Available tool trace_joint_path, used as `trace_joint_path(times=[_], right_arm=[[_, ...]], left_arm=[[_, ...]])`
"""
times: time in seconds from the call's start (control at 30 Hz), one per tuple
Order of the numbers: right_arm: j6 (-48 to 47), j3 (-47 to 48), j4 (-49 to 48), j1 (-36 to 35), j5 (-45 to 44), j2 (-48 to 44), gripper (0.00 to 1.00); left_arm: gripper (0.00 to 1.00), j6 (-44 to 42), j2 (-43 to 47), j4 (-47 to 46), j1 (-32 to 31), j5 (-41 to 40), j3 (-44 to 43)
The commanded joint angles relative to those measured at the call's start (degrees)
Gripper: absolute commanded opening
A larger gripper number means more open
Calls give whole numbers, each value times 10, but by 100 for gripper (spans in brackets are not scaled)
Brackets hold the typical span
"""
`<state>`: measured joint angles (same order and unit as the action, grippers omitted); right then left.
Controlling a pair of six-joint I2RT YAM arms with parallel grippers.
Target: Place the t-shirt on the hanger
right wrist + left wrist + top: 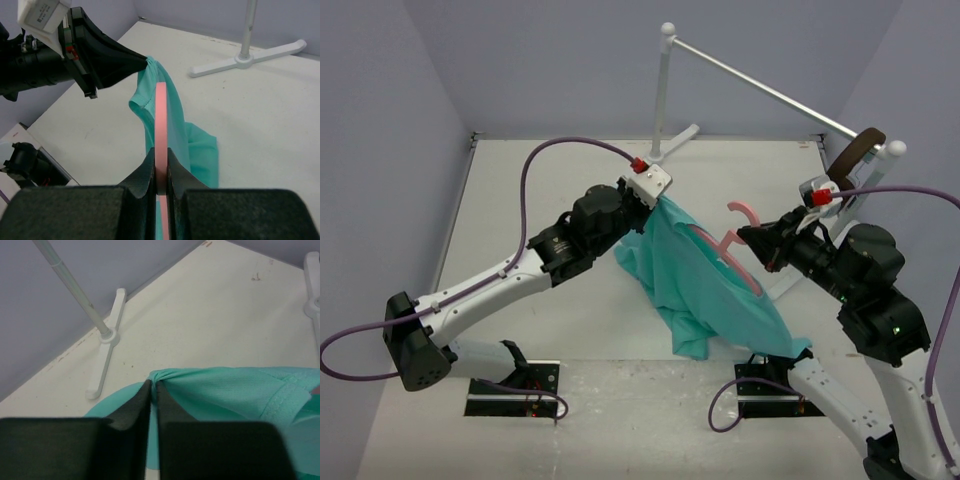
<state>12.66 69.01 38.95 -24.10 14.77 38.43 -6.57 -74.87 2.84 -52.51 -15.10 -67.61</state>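
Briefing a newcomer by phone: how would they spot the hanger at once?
Start at the white rail stand at the far side of the table, then drop to the teal t-shirt held up in front of it. The hanger is the thin pink frame clamped in the right gripper, the only pink thing there.

The plain teal-green t-shirt (705,290) hangs bunched, lifted by one edge, lower folds on the tabletop (600,320); the thin pink hanger (744,211) tilts, partly inside it.
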Motion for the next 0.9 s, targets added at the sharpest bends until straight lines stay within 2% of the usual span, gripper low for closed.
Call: trace_joint_path(times=[0.0, 0.03, 0.07, 0.13, 0.3, 0.4, 0.43, 0.53, 0.67, 0.73, 0.77, 0.87], right_arm=[[7, 23, -47, -2, 10, 1, 0], [7, 22, -52, -2, 13, 3, 0], [6, 21, -59, -2, 17, 4, 0], [5, 22, -65, -2, 25, 6, 0], [18, 52, -73, -2, 18, 22, 0], [25, 91, -47, -2, -8, 55, 0], [31, 144, -21, -2, -42, 81, 0], [52, 228, 32, -7, -128, 124, 0], [74, 371, 119, -48, -323, 236, 0], [74, 473, 165, -65, -426, 312, 0], [70, 519, 191, -66, -450, 339, 0], [50, 575, 214, -65, -515, 414, 0]], left_arm=[[36, 11, 20, 20, 6, 4, -26], [49, 14, 20, 27, 6, 4, -33], [70, 14, 21, 32, 6, 4, -40], [100, 12, 23, 49, 6, 5, -57], [100, 19, 50, 70, 5, -14, -108], [100, 35, 83, 79, 5, -65, -122], [100, 51, 107, 85, 5, -90, -120], [100, 100, 160, 97, 5, -121, -106], [100, 134, 216, 130, 5, -107, -77], [100, 155, 230, 190, 5, -117, -72], [100, 171, 235, 225, 5, -127, -70], [100, 205, 266, 290, 5, -118, -48]])
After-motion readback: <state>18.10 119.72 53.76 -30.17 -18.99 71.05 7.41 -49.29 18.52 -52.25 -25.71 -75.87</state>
